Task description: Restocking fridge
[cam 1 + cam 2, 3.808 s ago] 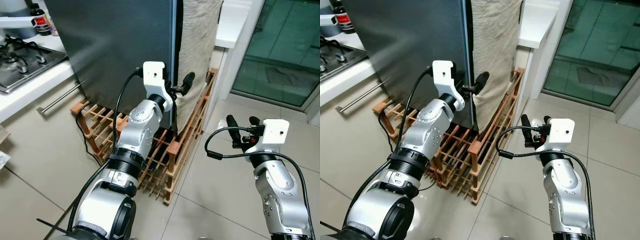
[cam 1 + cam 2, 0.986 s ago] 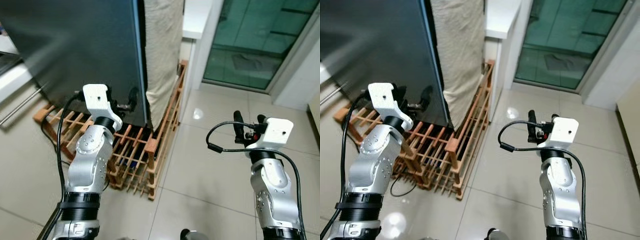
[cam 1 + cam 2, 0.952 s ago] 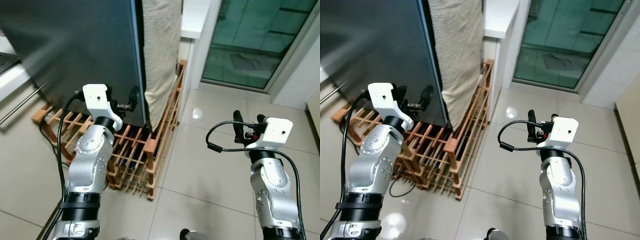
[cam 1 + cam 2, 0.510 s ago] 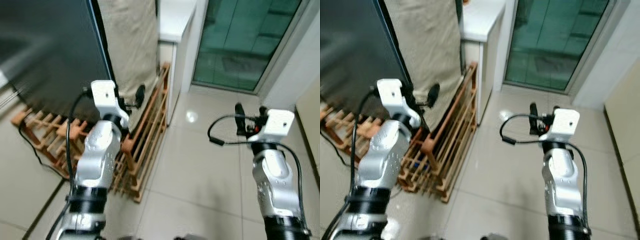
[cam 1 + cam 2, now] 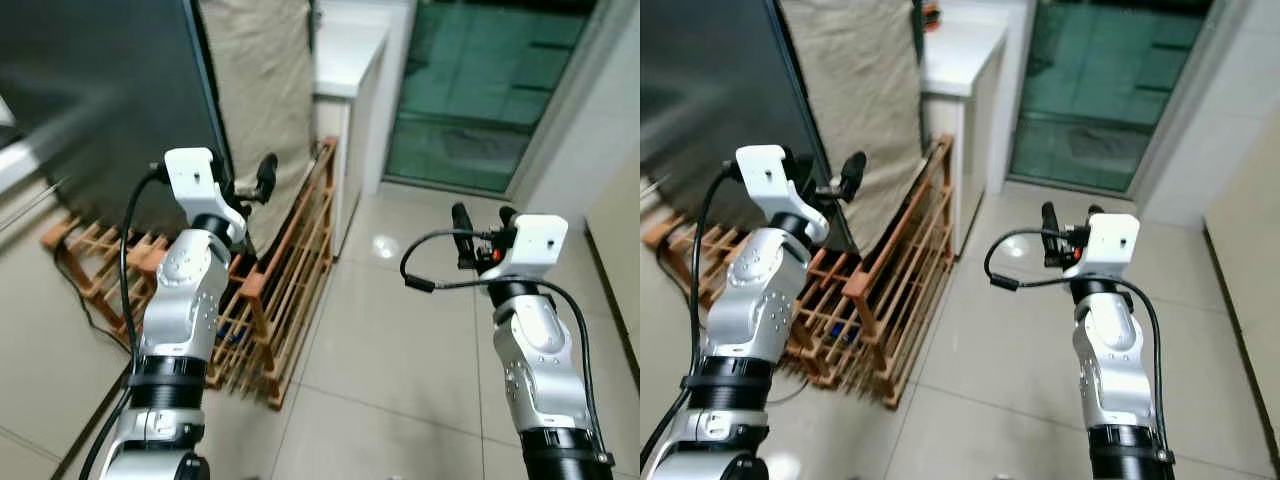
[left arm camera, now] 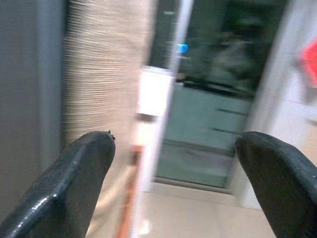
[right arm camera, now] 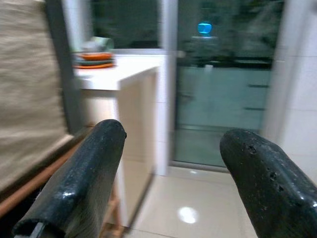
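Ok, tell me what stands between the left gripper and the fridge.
Nothing visible does. The open left gripper is raised just beside the dark fridge at its edge, with the beige cloth behind it and the wooden rack below.

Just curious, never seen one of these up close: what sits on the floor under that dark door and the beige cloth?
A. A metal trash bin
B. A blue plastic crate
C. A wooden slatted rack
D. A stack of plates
C: a wooden slatted rack stands on the tile floor, just below the left gripper.
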Controlling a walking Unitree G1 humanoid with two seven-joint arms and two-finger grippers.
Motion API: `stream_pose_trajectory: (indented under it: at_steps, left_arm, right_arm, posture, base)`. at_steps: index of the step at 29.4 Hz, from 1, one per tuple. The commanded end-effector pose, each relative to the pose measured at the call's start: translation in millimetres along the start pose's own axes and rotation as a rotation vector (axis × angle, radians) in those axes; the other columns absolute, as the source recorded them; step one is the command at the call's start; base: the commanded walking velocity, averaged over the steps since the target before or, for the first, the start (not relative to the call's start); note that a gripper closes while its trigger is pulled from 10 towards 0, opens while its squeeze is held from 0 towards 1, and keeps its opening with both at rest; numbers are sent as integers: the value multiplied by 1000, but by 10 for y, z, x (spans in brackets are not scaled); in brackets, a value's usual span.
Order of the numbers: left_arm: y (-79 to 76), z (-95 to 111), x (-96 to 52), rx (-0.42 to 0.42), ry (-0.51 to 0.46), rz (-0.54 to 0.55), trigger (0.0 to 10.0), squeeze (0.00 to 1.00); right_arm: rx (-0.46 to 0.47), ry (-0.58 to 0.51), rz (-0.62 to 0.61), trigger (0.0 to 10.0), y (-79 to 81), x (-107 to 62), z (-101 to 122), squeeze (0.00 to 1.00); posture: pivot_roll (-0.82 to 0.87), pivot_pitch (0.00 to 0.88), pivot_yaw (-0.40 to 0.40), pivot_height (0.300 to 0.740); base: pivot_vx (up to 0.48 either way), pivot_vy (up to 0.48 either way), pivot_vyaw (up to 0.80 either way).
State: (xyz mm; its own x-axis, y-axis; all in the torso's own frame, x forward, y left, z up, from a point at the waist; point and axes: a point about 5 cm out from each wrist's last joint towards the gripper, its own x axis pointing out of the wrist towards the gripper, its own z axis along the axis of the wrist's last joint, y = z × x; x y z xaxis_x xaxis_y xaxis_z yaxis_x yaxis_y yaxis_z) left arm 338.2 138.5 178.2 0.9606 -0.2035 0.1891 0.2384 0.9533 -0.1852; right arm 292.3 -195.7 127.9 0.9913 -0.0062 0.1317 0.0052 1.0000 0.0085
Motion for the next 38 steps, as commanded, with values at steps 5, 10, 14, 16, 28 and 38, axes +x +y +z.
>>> stream_pose_trajectory:
  at_steps: [5, 10, 14, 16, 28, 38]
  left_arm:
    - [-79, -56, 51, 79, 37, -1, 10000, 0]
    - [-13, -54, 80, -27, 40, 122, 10000, 0]
    - [-26, -24, 101, -112, 16, 170, 10000, 0]
    - [-90, -26, 153, -108, 25, 167, 10000, 0]
    - [-535, 77, 561, -89, 20, 88, 10000, 0]
    - [-501, 207, 686, -38, -16, 162, 10000, 0]
  right_arm:
    - [6, -4, -20, 10000, -38, -25, -1, 0]
    - [-3, -5, -20, 10000, -47, -28, 9, 0]
    - [2, -7, -34, 10000, -65, -31, 9, 0]
    - [5, -10, -36, 10000, -58, -29, 16, 0]
    - [17, 6, -24, 10000, -35, -31, 9, 0]
    - [10, 34, -44, 10000, -77, -183, -42, 0]
  posture:
    - [-150, 0, 35, 740]
    - [-154, 0, 38, 740]
    - [-159, 0, 37, 740]
    - [-162, 0, 33, 740]
    - [-192, 0, 30, 740]
    - [-233, 0, 49, 740]
  base:
    - [0, 261, -597]
    - [0, 0, 0]
    - [0, 0, 0]
    - [0, 0, 0]
    - [0, 0, 0]
    - [0, 0, 0]
